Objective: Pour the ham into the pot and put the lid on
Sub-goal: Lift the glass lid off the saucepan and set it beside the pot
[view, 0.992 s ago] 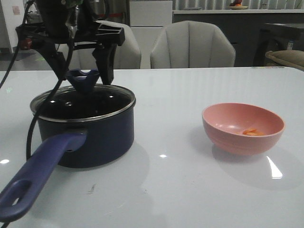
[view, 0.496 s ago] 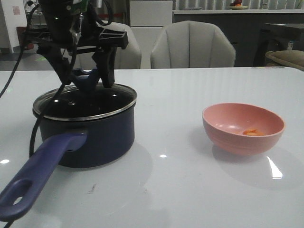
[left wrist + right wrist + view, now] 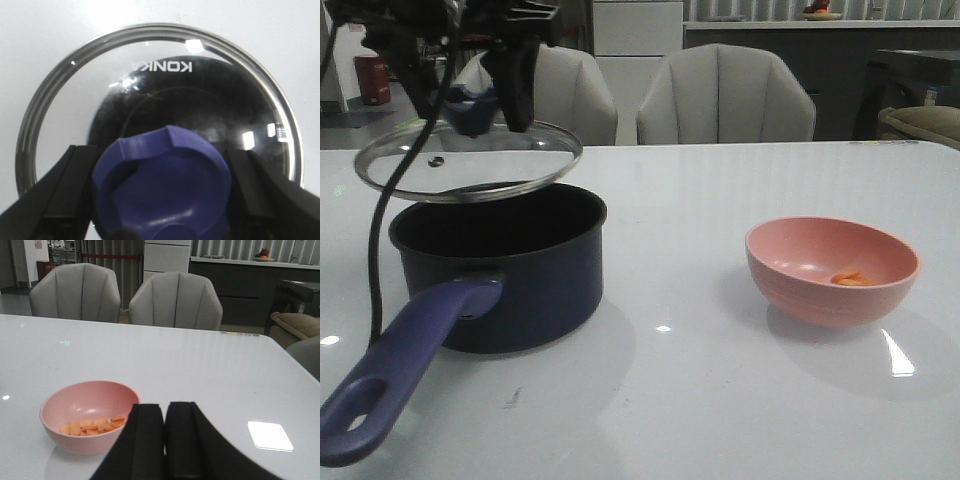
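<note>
The dark navy pot (image 3: 500, 270) stands at the left of the table, open, its long purple-blue handle (image 3: 400, 370) pointing toward me. My left gripper (image 3: 470, 100) is shut on the lid's dark blue knob (image 3: 162, 185) and holds the glass lid (image 3: 468, 160) tilted just above the pot. The lid (image 3: 160, 85) fills the left wrist view. The ham (image 3: 92, 425) lies as orange bits in the pink bowl (image 3: 832, 270) at the right, also seen in the front view (image 3: 852, 279). My right gripper (image 3: 165, 440) is shut and empty, on the near side of the bowl (image 3: 85, 415), to its right.
Two grey chairs (image 3: 725, 95) stand behind the table's far edge. A black cable (image 3: 378, 240) hangs from the left arm beside the pot. The white table (image 3: 670, 400) spreads between pot and bowl.
My left gripper has lifted the lid off the pot, up and a little to the left; a second ago it rested on the rim. The bowl and right gripper have not moved.
</note>
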